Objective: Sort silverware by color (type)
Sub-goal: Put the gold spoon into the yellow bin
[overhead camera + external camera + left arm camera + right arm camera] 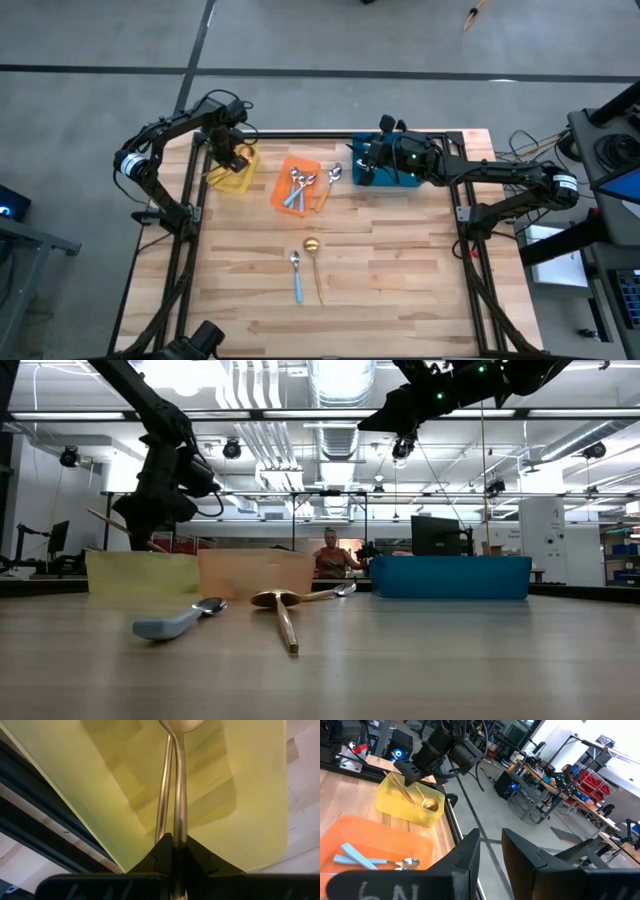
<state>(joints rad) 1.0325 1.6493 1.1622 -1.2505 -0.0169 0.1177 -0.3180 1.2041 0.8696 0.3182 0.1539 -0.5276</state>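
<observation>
Step in hand: the left gripper (pixel 172 851) hangs over the yellow bin (pixel 236 178) at about ten o'clock on the table (pixel 400 280), its fingers clenched on the handle of a gold spoon (pixel 175 785), bowl end down inside the bin.
Doing it well: I judge the spoon should go lower and flatter before the fingers let go, so it settles within the walls rather than tipping over the rim.
Right gripper (pixel 490 851): waiting above the blue bin (pixel 385 170) at one o'clock, fingers part-way apart with nothing between them.
Silverware sorted: several blue-handled spoons (pixel 298 188) lie in the orange bin (pixel 297 200) at twelve o'clock, with one more spoon (pixel 334 175) just at its one o'clock side.
Silverware left: a blue-handled spoon (pixel 296 274) and a second gold spoon (pixel 314 262) lie side by side near the table's centre, well apart from the bins.
Surface: pale wooden planks in a dark frame.
Room: an open workshop with ceiling ducts, desks and monitors; a person (pixel 329 555) sits far behind the bins.
</observation>
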